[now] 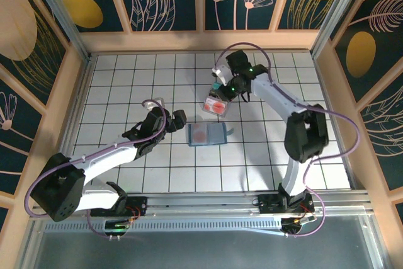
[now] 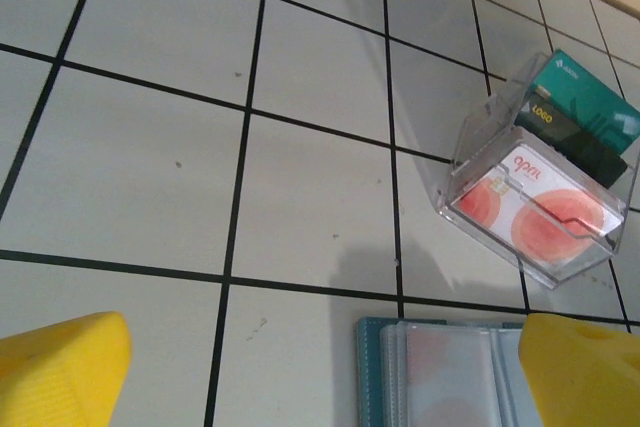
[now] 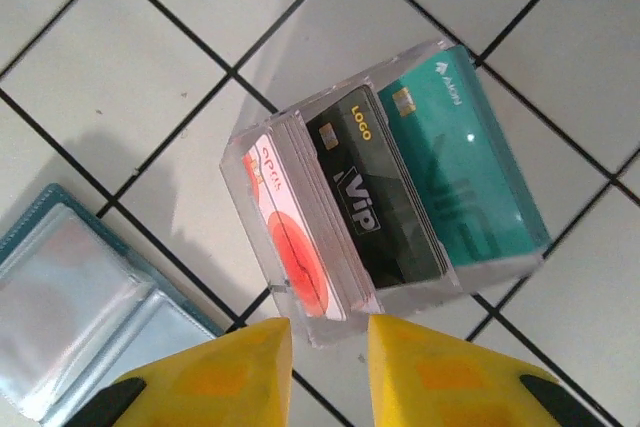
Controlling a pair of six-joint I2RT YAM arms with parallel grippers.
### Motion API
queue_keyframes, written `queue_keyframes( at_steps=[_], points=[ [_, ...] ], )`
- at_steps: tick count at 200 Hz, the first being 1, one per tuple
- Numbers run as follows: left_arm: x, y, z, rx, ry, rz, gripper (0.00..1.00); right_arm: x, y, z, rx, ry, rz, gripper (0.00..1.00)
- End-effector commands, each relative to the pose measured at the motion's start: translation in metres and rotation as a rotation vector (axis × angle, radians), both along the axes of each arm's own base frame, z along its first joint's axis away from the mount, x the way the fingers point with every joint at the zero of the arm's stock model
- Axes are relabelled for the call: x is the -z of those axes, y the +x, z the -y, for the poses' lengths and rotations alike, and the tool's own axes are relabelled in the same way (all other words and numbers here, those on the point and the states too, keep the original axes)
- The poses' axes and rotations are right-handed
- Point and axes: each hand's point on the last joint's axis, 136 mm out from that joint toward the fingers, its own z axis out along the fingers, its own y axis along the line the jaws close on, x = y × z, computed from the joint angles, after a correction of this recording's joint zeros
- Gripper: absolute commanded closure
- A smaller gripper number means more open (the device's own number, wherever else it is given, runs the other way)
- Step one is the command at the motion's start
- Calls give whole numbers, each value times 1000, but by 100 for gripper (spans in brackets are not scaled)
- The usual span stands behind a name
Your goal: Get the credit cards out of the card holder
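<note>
The right tool hangs just over a clear box. Its two yellow fingers are open only a tiny bit, and there is nothing between them. The box stands on the white desk, and cards stand in it side by side. I see a stack of teal cards, a stack of black cards and a little stack of white-pink cards with red blobs, packed too tight for me to count. Just beside the box lies the card holder, flat and open, two panels wide. The left tool waits on its other side, near it, open very wide and holding nothing. I think most of the job is done, since so many cards are out. But I can see one pinkish card in the left panel of the holder, so that one has to come out too. In all there are two tools, one box and one holder.
</note>
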Motion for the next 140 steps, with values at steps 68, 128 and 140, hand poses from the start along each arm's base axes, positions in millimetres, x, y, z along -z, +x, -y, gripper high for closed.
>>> queue_keyframes(
  at_steps=[68, 128, 140],
  points=[
    [-8, -3, -32, -141, -12, 66, 1, 2, -71, -24, 434, 185, 72, 63],
    [-5, -10, -59, -253, -30, 93, 1, 73, -124, -76, 527, 46, 2, 61],
    [-4, -11, -63, -263, -36, 92, 1, 84, -130, -86, 518, 20, -12, 61]
  ],
)
